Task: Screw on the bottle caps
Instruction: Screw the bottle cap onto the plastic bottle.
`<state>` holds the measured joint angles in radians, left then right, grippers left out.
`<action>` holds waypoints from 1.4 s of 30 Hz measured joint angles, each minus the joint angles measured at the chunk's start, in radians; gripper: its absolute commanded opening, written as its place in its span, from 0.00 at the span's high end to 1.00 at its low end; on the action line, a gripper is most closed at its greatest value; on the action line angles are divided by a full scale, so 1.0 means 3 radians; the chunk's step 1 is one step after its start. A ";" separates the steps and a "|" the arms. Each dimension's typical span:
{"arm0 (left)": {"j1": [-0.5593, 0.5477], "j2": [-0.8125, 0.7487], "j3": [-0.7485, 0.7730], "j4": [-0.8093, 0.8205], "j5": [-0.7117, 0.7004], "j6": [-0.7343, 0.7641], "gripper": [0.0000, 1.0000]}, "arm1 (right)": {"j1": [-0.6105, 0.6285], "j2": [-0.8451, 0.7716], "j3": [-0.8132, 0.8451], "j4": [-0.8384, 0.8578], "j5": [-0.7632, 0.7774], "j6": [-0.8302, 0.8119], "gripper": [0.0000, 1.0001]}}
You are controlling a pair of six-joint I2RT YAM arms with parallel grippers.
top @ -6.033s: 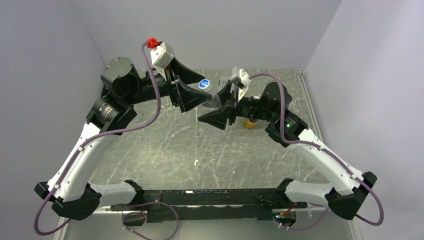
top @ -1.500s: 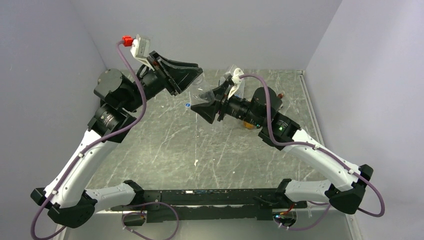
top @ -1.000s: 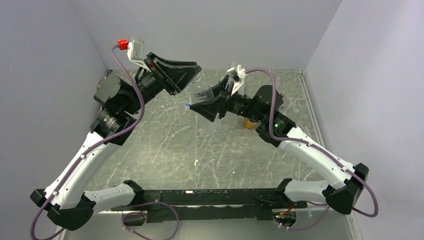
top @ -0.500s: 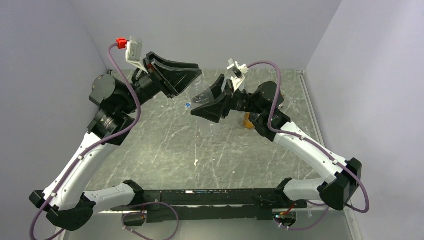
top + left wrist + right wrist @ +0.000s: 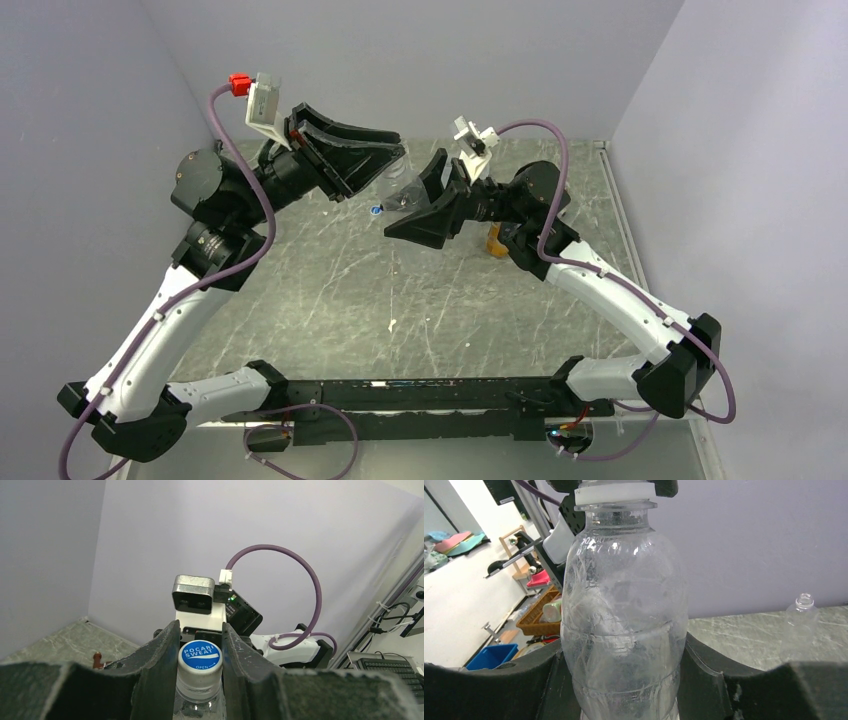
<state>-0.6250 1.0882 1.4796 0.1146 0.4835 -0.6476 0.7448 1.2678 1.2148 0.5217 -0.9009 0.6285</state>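
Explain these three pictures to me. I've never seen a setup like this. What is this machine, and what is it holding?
These are two robot arms bolted at the near edge of a grey marbled table. One picture comes from a camera overhead. The other two come from small cameras on the wrists, each looking along its own gripper.

The right gripper clasps a clear plastic bottle around its body. The left gripper is closed on the round blue cap sitting on that bottle's neck. The bottle is held up above the table.

On the table are a small orange bottle, a small clear uncapped bottle and what looks like a tiny blue cap.
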 measured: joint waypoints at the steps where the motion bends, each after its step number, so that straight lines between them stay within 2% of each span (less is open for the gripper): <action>1: 0.0000 -0.0001 0.0001 -0.0008 -0.0008 0.0001 0.84 | 0.0000 0.0000 0.0000 -0.0005 0.0001 -0.0001 0.76; 6: 0.0000 0.0001 0.0078 -0.0156 -0.0034 0.0078 0.68 | 0.0000 -0.0001 0.0006 -0.0046 0.0006 -0.0042 0.76; 8: -0.0001 0.0006 0.0108 -0.0209 -0.0033 0.0108 0.65 | 0.0000 -0.0008 0.0006 -0.0065 0.0008 -0.0066 0.76; 13: -0.0001 0.0025 0.0178 -0.0323 -0.0037 0.0203 0.49 | 0.0000 -0.0027 0.0008 -0.0118 0.0019 -0.0106 0.76; 22: 0.0032 0.0070 0.0228 -0.0343 -0.0244 0.0348 0.34 | 0.0023 -0.0127 0.0008 -0.0118 -0.0127 -0.0163 0.76; 27: 0.0034 0.0072 0.0256 -0.0374 -0.0306 0.0409 0.22 | 0.0023 -0.0153 0.0008 -0.0214 -0.0081 -0.0284 0.75; 30: 0.0036 0.0069 0.0313 -0.0460 -0.0348 0.0476 0.18 | 0.0024 -0.0168 0.0009 -0.0360 0.0022 -0.0394 0.74; 34: 0.0038 0.0083 0.0548 -0.0724 -0.0387 0.0591 0.18 | 0.0027 -0.0217 0.0010 -0.0660 0.0324 -0.0603 0.73; 42: 0.0043 0.0367 0.1316 -0.1520 -0.0612 0.0710 0.22 | 0.0131 -0.0326 0.0013 -0.1171 0.1425 -0.1020 0.73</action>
<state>-0.6121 1.1984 1.8744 -0.3412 0.3000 -0.4347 0.7841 1.1702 1.2186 0.1703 -0.4732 0.3225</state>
